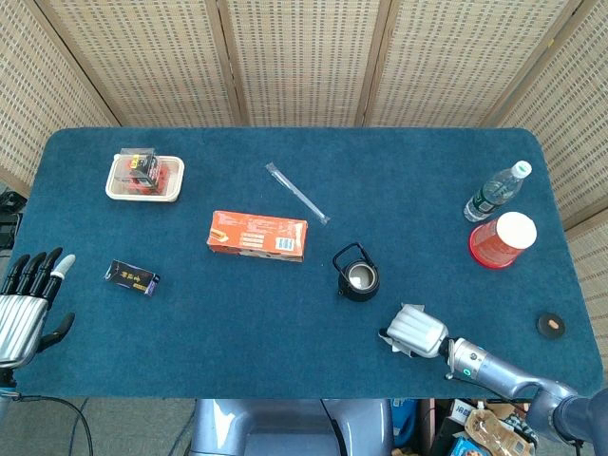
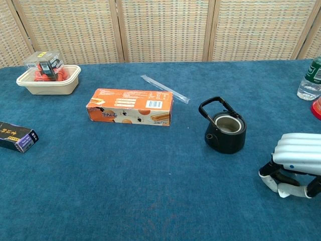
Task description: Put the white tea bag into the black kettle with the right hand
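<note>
Head view: blue-covered bench [image 1: 285,323] before wicker screens. Black kettle [image 1: 358,275] upright near the middle, lid off, handle raised toward the far side. Right hand [image 1: 414,331] low at the near edge, near the kettle but apart from it, knuckles up, fingers curled down and under; a scrap of white, likely the white tea bag [image 1: 409,311], showing at its far edge, too small to confirm. Left hand [image 1: 21,304] at the near left corner, palm down, fingers spread and straight, holding nothing. Orange box [image 1: 257,236] flat left of the kettle; clear straw wrapper [image 1: 296,193] lying diagonally beyond it. Beige tray [image 1: 172,180] with packaged items at far left, small dark box [image 1: 131,277] nearer the left hand. Water bottle [image 1: 496,192] and red cup with white lid [image 1: 502,239] side by side at far right; dark round cap [image 1: 548,325] near the right edge.

Chest view: kettle [image 2: 225,131] right of centre, open mouth visible. Right hand [image 2: 297,164] at the lower right, fingers folded over; something white beneath them, tea bag or fingertip covers, cannot tell which. Orange box [image 2: 130,107] left of the kettle, straw wrapper [image 2: 165,89] behind it, tray [image 2: 48,84] at far left, dark box [image 2: 17,136] cut by the left edge, water bottle [image 2: 310,81] cut by the right edge.
</note>
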You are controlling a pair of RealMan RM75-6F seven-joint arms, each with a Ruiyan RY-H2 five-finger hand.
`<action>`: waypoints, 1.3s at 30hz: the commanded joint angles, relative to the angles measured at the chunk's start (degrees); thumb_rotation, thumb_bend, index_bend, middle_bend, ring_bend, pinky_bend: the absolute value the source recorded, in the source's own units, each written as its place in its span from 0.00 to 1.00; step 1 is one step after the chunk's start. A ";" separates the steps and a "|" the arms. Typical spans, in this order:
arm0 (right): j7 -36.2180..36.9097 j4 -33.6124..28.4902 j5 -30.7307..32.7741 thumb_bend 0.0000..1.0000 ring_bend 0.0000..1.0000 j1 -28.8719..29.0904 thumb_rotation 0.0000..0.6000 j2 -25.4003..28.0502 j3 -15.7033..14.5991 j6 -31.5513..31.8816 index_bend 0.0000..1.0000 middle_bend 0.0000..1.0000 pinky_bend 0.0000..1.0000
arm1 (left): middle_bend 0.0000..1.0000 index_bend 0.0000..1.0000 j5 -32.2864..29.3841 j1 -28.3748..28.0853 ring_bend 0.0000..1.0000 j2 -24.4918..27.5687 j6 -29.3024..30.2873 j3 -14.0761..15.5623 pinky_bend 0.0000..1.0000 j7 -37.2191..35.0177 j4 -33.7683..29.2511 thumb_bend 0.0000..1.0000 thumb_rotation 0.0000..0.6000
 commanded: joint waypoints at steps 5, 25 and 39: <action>-0.51 -1.55 0.17 0.73 0.80 0.27 1.00 1.38 0.90 1.43 0.59 0.80 0.88 | 0.00 0.02 0.08 -0.02 0.00 -0.09 -0.04 0.04 0.00 -0.34 0.20 0.37 1.00; -2.07 -17.50 5.73 0.74 0.80 2.24 1.00 14.62 9.53 6.25 0.59 0.80 0.89 | 0.00 0.02 0.37 -0.19 0.00 -1.15 -0.53 0.31 0.00 -2.17 1.54 0.37 1.00; -1.23 -26.60 10.94 0.74 0.80 4.20 1.00 23.78 15.44 3.84 0.59 0.80 0.89 | 0.00 0.02 0.61 -0.67 0.00 -1.92 -1.96 0.96 0.00 -2.21 2.02 0.37 1.00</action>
